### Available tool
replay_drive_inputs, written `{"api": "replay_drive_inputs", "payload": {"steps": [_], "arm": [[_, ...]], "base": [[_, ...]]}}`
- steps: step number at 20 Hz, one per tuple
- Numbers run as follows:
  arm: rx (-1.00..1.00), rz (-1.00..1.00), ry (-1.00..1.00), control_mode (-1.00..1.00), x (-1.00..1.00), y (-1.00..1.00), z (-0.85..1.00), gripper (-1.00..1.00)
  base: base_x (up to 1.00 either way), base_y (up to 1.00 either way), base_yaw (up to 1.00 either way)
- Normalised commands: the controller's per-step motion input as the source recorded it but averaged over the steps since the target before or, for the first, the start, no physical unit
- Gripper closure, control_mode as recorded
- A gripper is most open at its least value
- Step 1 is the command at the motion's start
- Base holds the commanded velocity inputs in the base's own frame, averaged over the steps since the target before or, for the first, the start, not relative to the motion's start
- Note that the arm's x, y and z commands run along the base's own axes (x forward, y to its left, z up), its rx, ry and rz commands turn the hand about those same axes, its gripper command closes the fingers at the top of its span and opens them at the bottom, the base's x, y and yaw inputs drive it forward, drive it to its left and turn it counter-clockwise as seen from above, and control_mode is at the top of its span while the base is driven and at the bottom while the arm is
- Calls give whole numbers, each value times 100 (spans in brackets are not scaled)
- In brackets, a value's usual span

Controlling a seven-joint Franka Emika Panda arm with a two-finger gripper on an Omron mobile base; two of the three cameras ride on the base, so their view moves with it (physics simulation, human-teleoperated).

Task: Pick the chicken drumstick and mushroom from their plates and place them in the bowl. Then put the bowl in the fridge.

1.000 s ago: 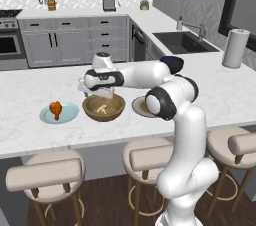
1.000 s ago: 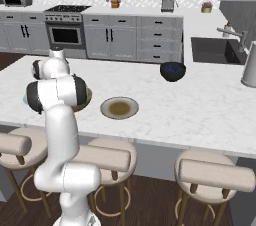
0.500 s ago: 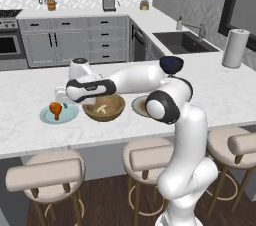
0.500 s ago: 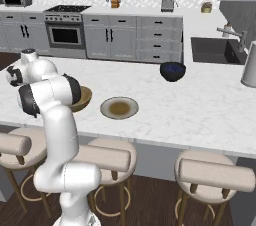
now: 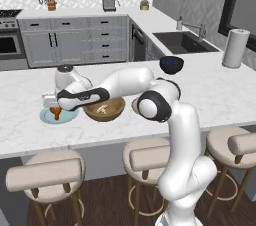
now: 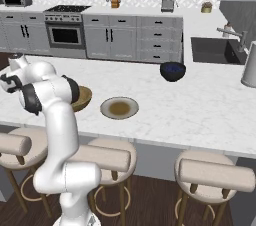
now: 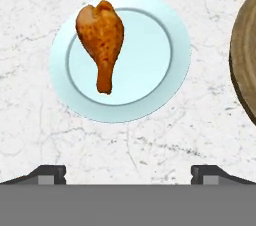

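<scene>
Light blue plate [image 7: 150,95] carries the chicken drumstick [image 7: 101,40] beside the wooden bowl [image 5: 104,109], apparently holding the mushroom [image 5: 102,109]; gripper [image 7: 128,172] hovers above, spread wide, empty.

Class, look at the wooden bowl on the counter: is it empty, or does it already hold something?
Not empty. The bowl holds a small pale item, likely the mushroom. The drumstick lies on its blue plate.

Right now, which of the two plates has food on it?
The light blue plate, left of the bowl: the drumstick lies on it. The grey-brown plate on the bowl's other side is bare.
</scene>
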Motion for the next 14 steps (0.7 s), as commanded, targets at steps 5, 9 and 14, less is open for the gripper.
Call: {"api": "replay_drive_inputs", "payload": {"steps": [5,9,14], "arm": [[-1,0,0,-100,27,7,0,-100],[0,0,0,-100,11,1,-17,-100],[0,0,0,-100,0,1,-53,-100]], "base": [[0,0,0],[0,0,0],[0,0,0]]}}
